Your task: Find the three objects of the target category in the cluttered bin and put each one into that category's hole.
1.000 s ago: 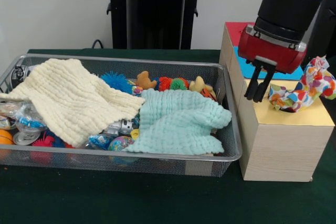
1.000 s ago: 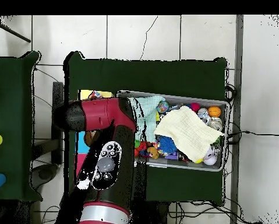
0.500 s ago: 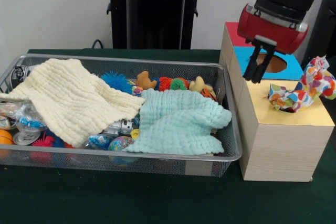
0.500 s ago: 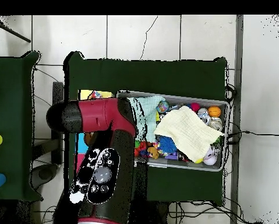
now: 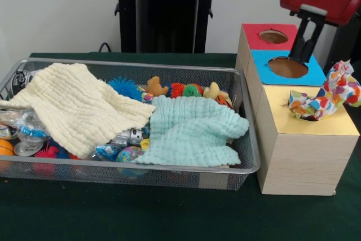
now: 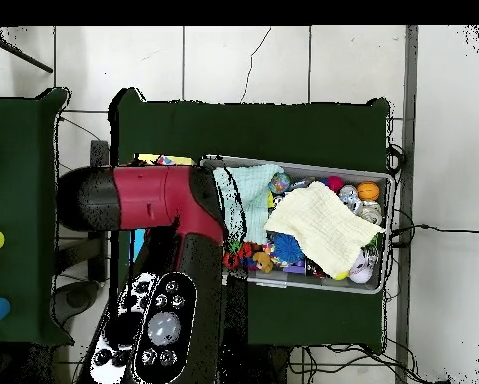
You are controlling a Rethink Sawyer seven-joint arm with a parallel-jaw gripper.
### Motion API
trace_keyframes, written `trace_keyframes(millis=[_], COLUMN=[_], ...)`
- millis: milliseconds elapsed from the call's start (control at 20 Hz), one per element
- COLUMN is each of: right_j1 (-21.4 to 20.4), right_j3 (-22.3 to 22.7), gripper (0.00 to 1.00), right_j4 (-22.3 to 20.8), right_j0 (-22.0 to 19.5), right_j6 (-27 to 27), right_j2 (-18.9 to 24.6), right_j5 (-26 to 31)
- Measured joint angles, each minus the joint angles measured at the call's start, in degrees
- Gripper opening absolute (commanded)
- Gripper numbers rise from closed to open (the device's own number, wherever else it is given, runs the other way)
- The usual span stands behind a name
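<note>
Right now I see my gripper (image 5: 304,40) raised above the row of boxes, its two dark fingers close together with nothing between them, hanging over the blue-faced box (image 5: 289,67) near its round cutout. To the front of that sits the yellow-faced box (image 5: 307,118), and a dotted fabric piece (image 5: 324,99), white with bright multicoloured spots, lies bunched on its top, covering the hole so I cannot make out the opening itself; part of the cloth rises at the box's right edge. Behind the blue one stands the red-faced box (image 5: 269,33), its cutout open and uncovered. The wire bin (image 5: 169,169) sits just beside the boxes on the green table (image 5: 141,213). Inside it, a cream waffle cloth (image 5: 79,105) drapes over the left half and a mint waffle cloth (image 5: 192,131) covers the right front, both lying over small toys: a blue spiky ball (image 5: 125,87), an orange plush figure (image 5: 155,87) and clear plastic bits at the left end. From overhead the red arm (image 6: 148,200) hides the boxes almost entirely, and the bin (image 6: 303,283) shows beside it with both cloths visible.
</note>
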Motion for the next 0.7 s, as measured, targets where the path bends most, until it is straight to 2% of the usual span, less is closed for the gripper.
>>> trace_keyframes(millis=[150, 500, 700], right_j1=[-0.45, -0.38, 0.68], right_j3=[0.42, 2.1, 3.27], gripper=[0.0, 0.0, 0.0], right_j4=[2.2, 4.38, 4.7], right_j0=[0.45, 1.1, 2.01], right_j6=[0.0, 0.0, 0.0], right_j2=[0.48, 1.06, 0.99], right_j5=[-0.01, -0.92, -4.28])
